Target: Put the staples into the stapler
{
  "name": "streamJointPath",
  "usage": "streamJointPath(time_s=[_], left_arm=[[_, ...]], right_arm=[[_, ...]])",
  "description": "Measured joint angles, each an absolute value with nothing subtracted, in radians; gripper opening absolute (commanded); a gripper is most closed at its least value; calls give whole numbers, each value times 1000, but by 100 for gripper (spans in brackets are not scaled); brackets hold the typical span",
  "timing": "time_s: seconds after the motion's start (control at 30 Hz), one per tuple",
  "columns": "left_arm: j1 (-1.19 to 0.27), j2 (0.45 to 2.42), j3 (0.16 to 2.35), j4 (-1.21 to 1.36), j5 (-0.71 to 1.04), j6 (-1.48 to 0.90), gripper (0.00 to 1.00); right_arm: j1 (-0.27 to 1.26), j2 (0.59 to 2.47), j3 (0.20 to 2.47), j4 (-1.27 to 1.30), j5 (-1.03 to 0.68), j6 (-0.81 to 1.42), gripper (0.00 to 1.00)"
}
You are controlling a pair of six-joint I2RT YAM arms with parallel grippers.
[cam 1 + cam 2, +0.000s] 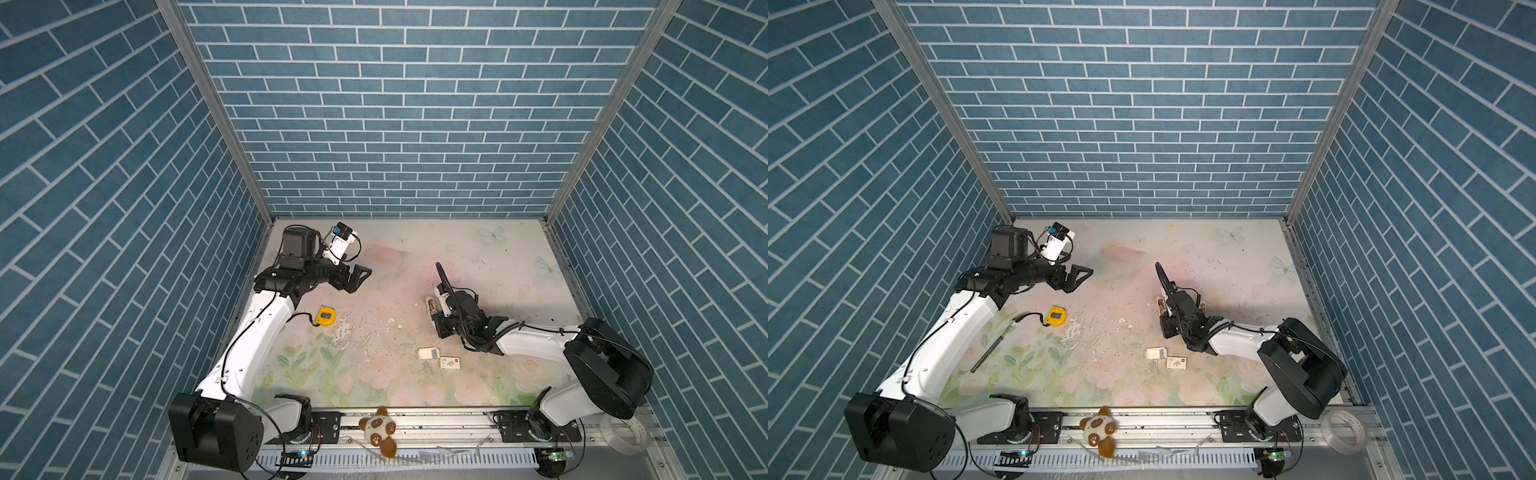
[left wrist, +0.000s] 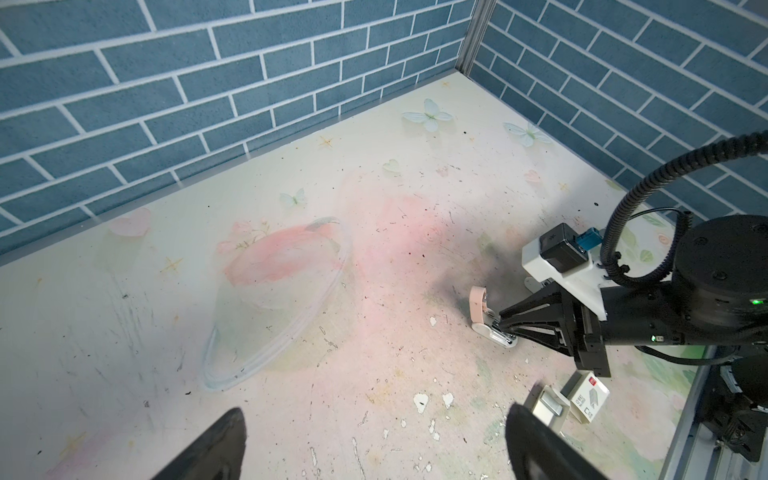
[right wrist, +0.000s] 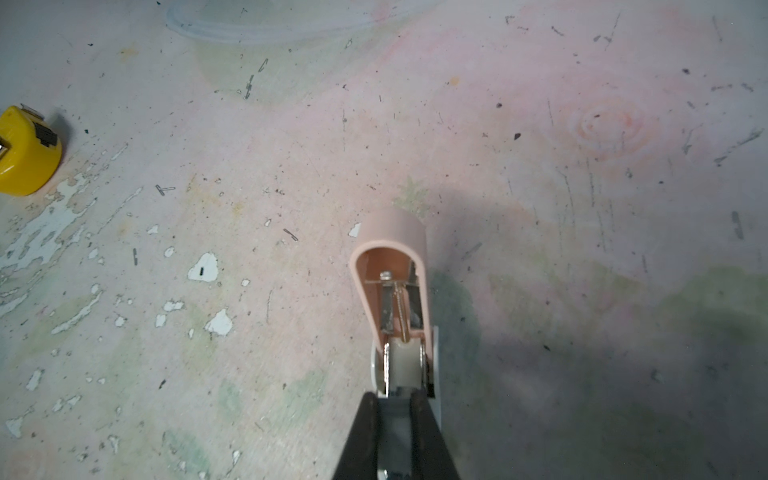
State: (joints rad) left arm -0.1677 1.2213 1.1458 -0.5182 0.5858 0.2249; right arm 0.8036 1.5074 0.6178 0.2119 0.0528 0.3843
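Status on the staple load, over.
Left pincer open, empty. Right pincer shut on staple strip at stapler, lid up. More staples in tray, not yet loaded. Tape measure aside.

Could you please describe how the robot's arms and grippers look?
The left arm and right arm have white shells and black joint housings. The left gripper and right gripper are black and tapered. A ribbed black hose loops over the right wrist's white-mounted camera.

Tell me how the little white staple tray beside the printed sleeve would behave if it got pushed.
The tray looks like thin open cardboard lying flat, so it is probably light and would slide rather than tip. Its walls might crush under a firm pinch. The staples sit uncovered inside, so a jolt could spill them.
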Motion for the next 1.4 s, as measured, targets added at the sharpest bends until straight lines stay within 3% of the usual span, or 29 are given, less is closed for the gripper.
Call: streamJointPath(time_s=[1.4], left_arm=[[-165, 1223, 1121, -510, 586, 225, 98]], right_arm=[[802, 1539, 608, 244, 67, 385, 7]])
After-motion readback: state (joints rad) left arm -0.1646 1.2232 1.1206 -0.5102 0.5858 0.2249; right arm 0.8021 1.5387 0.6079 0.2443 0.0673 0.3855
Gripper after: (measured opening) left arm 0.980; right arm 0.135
